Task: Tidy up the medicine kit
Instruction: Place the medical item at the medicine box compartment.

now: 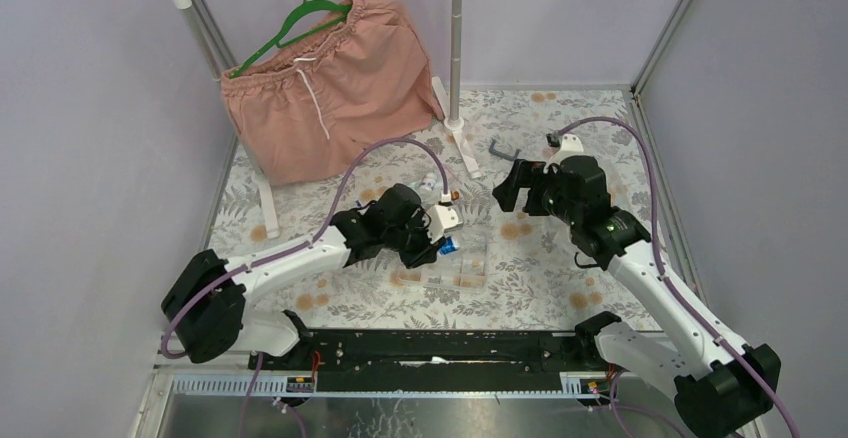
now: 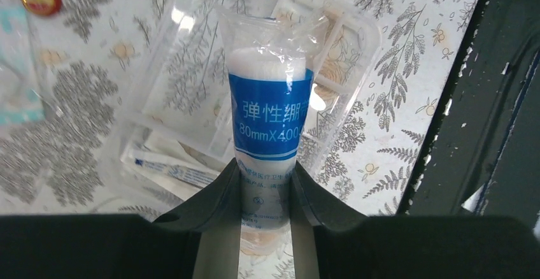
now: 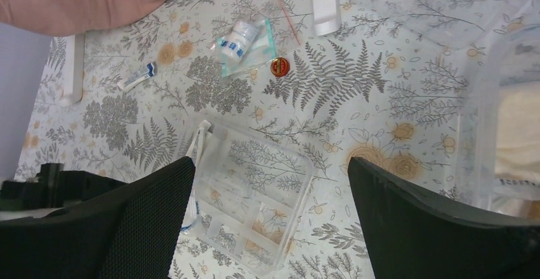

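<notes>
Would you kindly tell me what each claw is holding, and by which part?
The left claw grips the wrapped bandage roll by its near end, below the blue label. The right claw holds nothing.

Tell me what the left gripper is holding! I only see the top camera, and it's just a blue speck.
Observer: A white bandage roll in a clear wrapper with a blue label, pinched in the left gripper.
Operator: What's under it?
Observer: The clear divided tray; in the wrist view the roll lines up over it.
Operator: Is the other gripper holding something?
Observer: No, the right gripper is wide open with nothing between its fingers.
</notes>
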Controlling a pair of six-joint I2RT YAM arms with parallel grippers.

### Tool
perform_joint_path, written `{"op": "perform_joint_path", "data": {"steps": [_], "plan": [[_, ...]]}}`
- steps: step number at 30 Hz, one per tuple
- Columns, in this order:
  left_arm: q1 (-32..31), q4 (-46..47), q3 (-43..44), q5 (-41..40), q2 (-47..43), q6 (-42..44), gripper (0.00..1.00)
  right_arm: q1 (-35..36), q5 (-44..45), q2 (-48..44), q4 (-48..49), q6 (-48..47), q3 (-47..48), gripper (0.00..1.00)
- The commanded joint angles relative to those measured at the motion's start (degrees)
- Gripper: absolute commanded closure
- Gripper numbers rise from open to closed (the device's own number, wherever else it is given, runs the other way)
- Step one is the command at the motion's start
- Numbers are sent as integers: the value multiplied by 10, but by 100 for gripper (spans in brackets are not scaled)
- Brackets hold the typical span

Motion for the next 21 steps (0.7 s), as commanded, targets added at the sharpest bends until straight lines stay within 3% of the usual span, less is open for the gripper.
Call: {"op": "perform_joint_path", "data": {"steps": [1, 11, 21], "plan": [[-4, 63, -6, 48, -12, 119, 73, 3, 60, -29, 6, 11, -8, 0], [-8, -39, 63, 88, 63, 257, 73, 3, 117, -70, -1, 22, -19, 0], [-14, -57, 66, 58, 102, 287, 72, 3, 118, -70, -11, 19, -19, 0]]}}
